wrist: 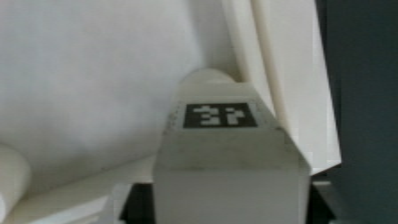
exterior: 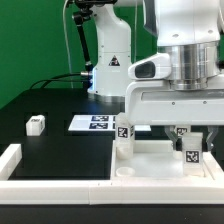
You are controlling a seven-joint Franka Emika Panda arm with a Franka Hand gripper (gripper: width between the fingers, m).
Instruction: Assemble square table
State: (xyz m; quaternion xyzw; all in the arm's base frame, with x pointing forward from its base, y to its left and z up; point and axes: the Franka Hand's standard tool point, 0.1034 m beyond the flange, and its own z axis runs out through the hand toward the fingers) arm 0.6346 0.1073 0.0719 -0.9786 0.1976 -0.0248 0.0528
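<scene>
The square table's white slab (exterior: 150, 162) lies at the exterior view's lower right. One white tagged leg (exterior: 124, 134) stands upright at its far left corner. My gripper (exterior: 190, 148) hangs straight down over the slab's right part, and a second tagged leg (exterior: 190, 153) sits between its fingers. In the wrist view this leg (wrist: 222, 140) fills the gap, and the dark fingers (wrist: 143, 203) press against both its sides. The leg points down at the slab. A third small leg (exterior: 36, 124) lies loose on the black table at the left.
The marker board (exterior: 95, 122) lies flat behind the slab. A long white border rail (exterior: 12, 160) runs along the left and front of the work area. The arm's base (exterior: 108, 70) stands at the back before a green wall.
</scene>
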